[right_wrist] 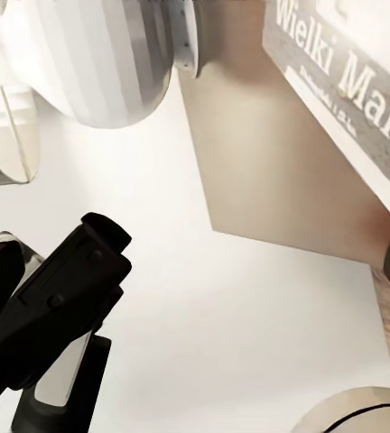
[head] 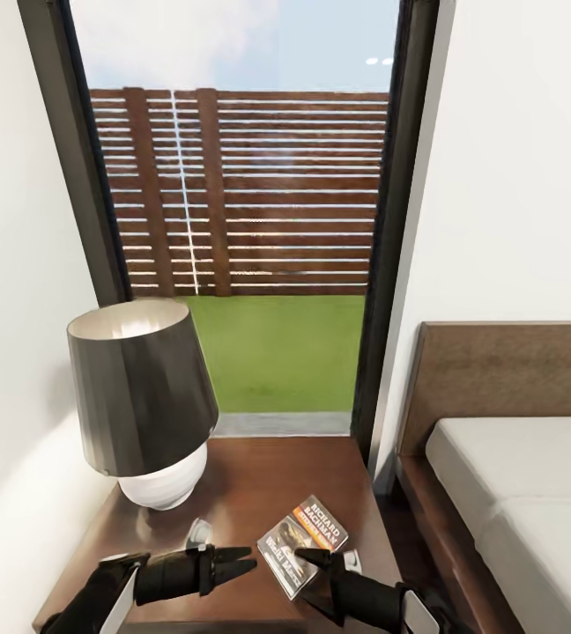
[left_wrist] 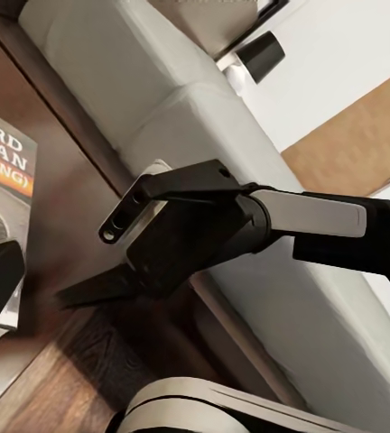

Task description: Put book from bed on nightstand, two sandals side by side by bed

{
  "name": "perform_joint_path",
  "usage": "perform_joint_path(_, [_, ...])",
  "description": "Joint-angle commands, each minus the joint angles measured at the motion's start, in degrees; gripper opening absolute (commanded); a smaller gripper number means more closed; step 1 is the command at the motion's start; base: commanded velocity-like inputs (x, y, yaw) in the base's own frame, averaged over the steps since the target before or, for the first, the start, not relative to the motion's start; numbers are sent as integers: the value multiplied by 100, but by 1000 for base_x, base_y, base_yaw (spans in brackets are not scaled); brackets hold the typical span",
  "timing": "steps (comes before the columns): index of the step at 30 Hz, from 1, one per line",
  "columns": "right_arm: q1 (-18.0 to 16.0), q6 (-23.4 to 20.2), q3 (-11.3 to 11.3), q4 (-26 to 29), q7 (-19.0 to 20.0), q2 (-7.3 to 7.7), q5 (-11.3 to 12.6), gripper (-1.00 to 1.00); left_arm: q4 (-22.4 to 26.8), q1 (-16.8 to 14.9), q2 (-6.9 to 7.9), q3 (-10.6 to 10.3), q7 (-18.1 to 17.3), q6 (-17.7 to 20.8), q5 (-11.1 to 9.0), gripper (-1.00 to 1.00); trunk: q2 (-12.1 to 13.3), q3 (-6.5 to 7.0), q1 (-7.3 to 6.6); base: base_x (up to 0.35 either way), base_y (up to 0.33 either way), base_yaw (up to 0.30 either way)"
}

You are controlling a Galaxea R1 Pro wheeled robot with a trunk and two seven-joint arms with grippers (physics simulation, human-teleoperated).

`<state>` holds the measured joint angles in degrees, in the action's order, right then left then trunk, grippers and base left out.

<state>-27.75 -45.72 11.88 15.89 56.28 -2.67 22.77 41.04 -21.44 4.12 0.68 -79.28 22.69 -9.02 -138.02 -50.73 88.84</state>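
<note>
Since the book (head: 303, 544) already lies flat on the nightstand (head: 259, 480), cover up and turned at an angle, the book half of the task looks done, with the sandals yet to be dealt with; the right gripper (head: 310, 558) sits at the book's near edge, its dark fingertips touching or just over the cover, and they are spread apart; nothing seems pinched, so my read is a release pose after setting the book down; the left gripper (head: 243, 562) hovers just beside the book on the far side from the right one, fingers spread open and holding nothing, likely parked as a standby; in the left wrist view the right gripper (left_wrist: 96, 287) shows two spread fingers just above the wood, book (left_wrist: 4, 180) ahead of it; lamp (head: 140, 396) stands beyond the left gripper on the same top, well apart from the book, so the drop spot was the free near corner; bed (head: 515, 458) lies out past the right gripper, mattress bare where seen
</note>
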Motion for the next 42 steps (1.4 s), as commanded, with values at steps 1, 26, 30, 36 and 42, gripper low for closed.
perform_joint_path(1, [-2, -28, 16, 1, 4, -1, 0, 100, 1, -2, 1, 1, -17, 60, -12, 100, 39, 13, -24, 0, 0, 0])
perform_joint_path(26, [-2, 36, 16, 1, 14, 2, 0, 100, 1, -4, 1, -7, -13, 60, -12, 100, 1042, 461, -573, 0, 0, 0])
perform_joint_path(30, [-2, 37, 16, 1, 11, 3, 0, 100, 1, -1, 1, -7, -9, 60, -12, 100, 1202, 533, -661, 0, 0, 0])
perform_joint_path(36, [-2, 37, 16, 2, 7, 4, 0, 100, 1, -4, 1, -7, -8, 60, -12, 100, 1443, 641, -793, 0, 0, 0])
perform_joint_path(42, [-2, 37, 16, 2, 6, 1, 0, 100, 1, -4, -47, -10, -15, 60, -5, 100, 1683, 749, -924, 0, 0, 0])
